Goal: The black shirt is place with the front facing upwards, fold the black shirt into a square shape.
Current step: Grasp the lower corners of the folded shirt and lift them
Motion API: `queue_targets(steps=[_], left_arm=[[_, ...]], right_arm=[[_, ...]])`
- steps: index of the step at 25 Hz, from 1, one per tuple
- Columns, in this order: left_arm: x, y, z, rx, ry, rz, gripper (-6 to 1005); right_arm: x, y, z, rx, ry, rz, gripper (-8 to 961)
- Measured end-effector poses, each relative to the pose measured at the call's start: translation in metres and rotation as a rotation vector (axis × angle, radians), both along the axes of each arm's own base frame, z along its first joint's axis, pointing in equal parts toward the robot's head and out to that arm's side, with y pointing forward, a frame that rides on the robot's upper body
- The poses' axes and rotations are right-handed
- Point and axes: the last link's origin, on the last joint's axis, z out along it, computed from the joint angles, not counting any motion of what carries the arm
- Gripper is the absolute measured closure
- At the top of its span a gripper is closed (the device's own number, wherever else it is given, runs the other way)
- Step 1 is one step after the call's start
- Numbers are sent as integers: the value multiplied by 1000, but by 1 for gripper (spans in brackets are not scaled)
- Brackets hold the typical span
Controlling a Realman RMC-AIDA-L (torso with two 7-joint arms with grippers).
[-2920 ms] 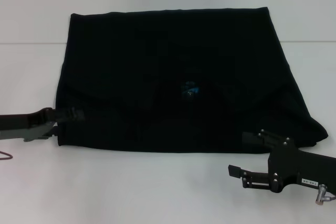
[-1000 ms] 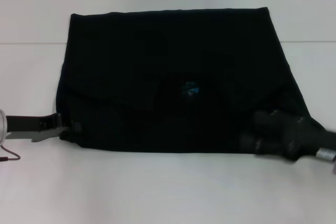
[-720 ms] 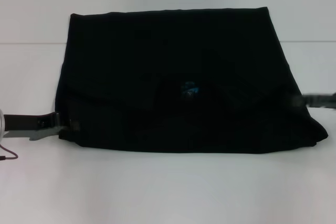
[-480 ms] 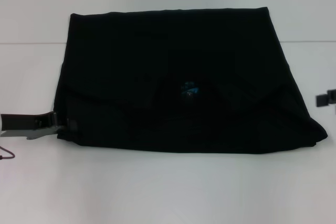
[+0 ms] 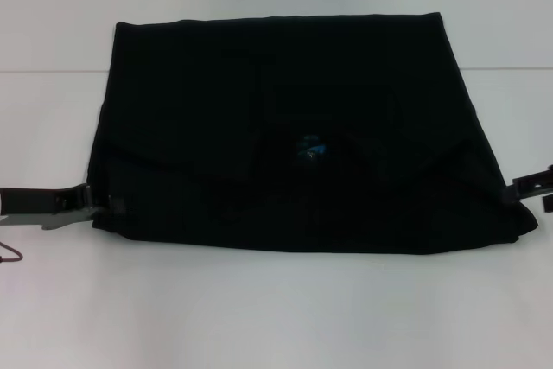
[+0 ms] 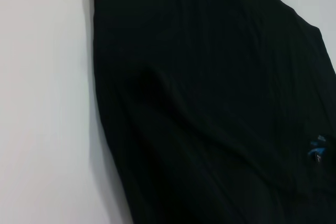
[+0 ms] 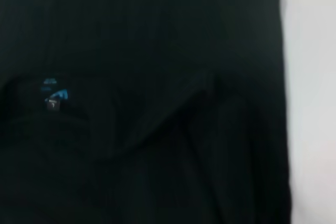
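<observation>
- As it lies flat on the white worktop (image 5: 276, 317), the black shirt (image 5: 294, 127) is partly folded into a wide dark shape, nearer the far edge than the near edge.
- Its small blue neck label (image 5: 311, 148) shows close to the middle of the cloth.
- The left end effector (image 5: 102, 205) touches the shirt's near left corner; it is not possible to tell how its fingers stand.
- The right end effector (image 5: 518, 187) is at the shirt's near right corner, by the worktop's right edge; it is open.
</observation>
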Motion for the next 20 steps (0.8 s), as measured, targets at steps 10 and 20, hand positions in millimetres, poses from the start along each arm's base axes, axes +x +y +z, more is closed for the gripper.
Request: queue_targets(steps=[10,20], left_arm=[[2,2,-1,3,0,-3,951],[2,2,0,6,-8,-4,951]], right_arm=[[-11,3,-30,-62,-6,35,136],[-13,5,-35,-66,-20,46,177]])
